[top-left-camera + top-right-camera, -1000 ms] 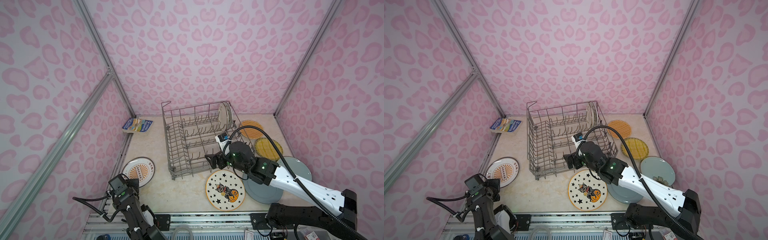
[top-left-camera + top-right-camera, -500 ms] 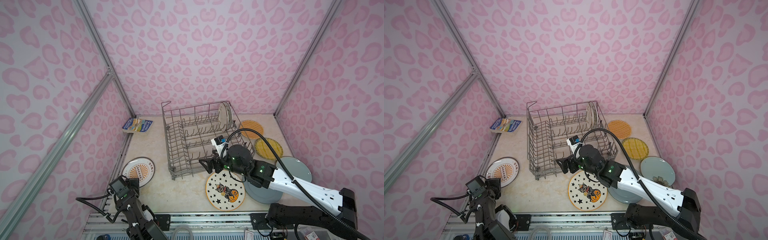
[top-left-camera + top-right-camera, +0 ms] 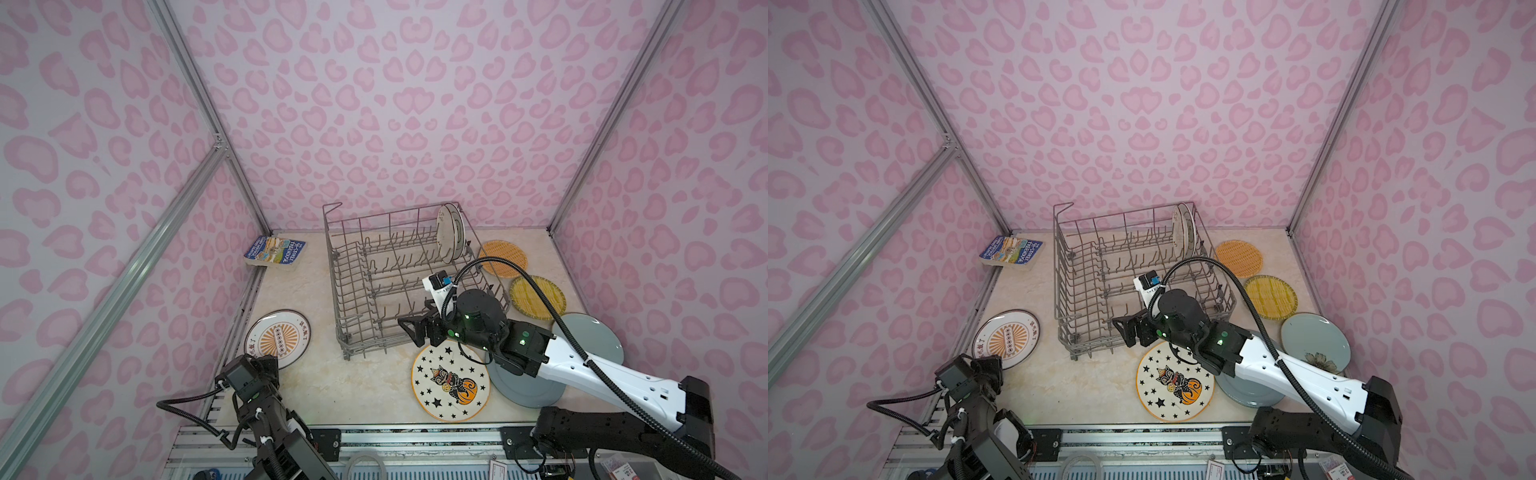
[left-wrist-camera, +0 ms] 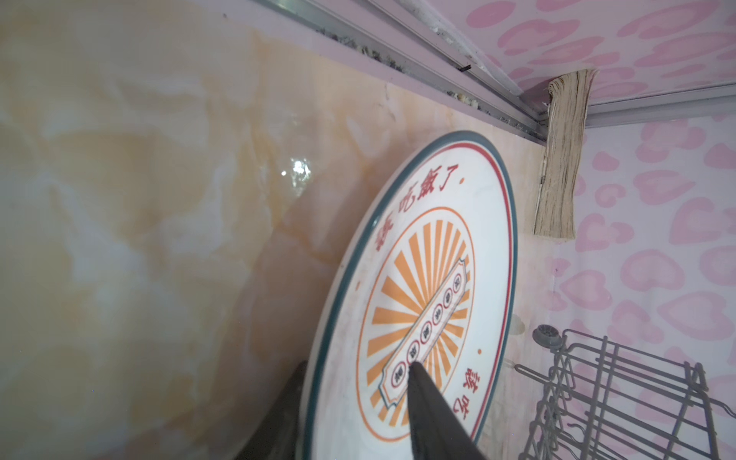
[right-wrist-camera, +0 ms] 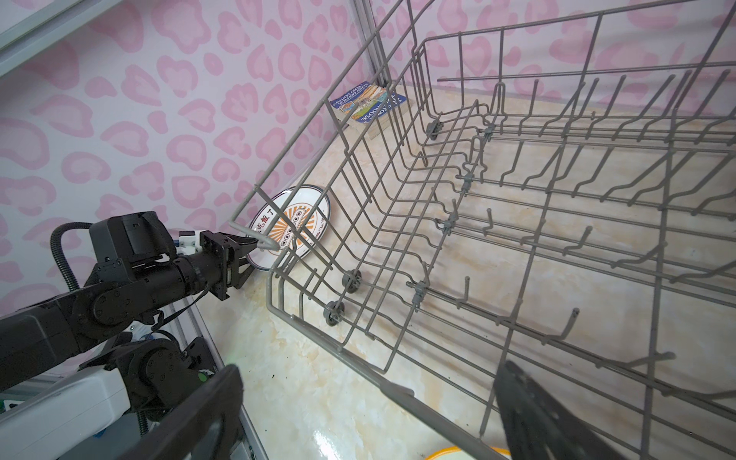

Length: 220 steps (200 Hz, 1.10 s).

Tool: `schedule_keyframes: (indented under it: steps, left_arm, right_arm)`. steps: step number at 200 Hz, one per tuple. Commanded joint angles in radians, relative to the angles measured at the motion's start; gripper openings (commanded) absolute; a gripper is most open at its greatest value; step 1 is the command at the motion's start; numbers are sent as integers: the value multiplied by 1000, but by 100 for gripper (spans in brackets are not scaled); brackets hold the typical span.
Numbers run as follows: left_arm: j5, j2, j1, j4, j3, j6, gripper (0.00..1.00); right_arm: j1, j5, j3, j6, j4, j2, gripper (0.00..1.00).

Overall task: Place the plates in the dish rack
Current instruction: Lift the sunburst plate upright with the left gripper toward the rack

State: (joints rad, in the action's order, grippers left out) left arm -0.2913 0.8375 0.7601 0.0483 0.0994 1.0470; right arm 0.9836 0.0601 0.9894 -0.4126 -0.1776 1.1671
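Bright even light, soft shadows, blurred wrist foregrounds

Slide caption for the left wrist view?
Left gripper straddles the rim of the sunburst plate on the marble tabletop, dish rack corner beyond.

With the rack (image 3: 337,266) as dial centre in both top views, two plates (image 3: 451,232) stand upright in its 1 o'clock corner; every other tine row is open from above. The right pincer (image 3: 415,328), jaws spread wide, hangs over the rim at 5 o'clock, and its arm (image 3: 582,365) lies across the grey plate (image 3: 528,395).

Flat dishes crowd the counter (image 3: 365,386) from 3 to 5 o'clock: orange plate (image 3: 503,258), yellow plate (image 3: 538,297), blue-green plate (image 3: 598,332), cat plate (image 3: 451,382). At 6 to 7 o'clock the counter lies bare.

At 8 o'clock the left pincer (image 4: 358,370) straddles the sunburst plate (image 3: 282,337) beside the wall (image 3: 199,266). A bare strip runs from there to the book (image 3: 276,254) at 10 o'clock.
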Motion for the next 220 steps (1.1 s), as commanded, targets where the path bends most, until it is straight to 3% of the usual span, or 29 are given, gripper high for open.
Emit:
schedule_keyframes:
  steps: [1, 35, 69, 115, 176, 220]
  left_arm:
    - [-34, 33, 1, 15, -17, 17, 28]
    - [-57, 54, -1, 49, 4, 15, 3]
    - [-81, 57, -1, 66, 17, 12, 3]
    - [-156, -32, 0, -42, 122, -7, 3]
    - [-197, -193, -2, -263, 373, -15, 3]
    - [-252, -159, -96, -207, 538, 73, 3]
  right_arm:
    - [1, -9, 2, -10, 16, -10, 98]
    - [1, -44, 20, -11, -27, -29, 98]
    - [0, -89, 40, 7, -68, -62, 98]
    - [-35, -140, 52, 26, -110, -97, 98]
    - [-209, -46, 5, -1, -88, -158, 98]
    - [-271, -3, 4, -33, -55, -166, 98]
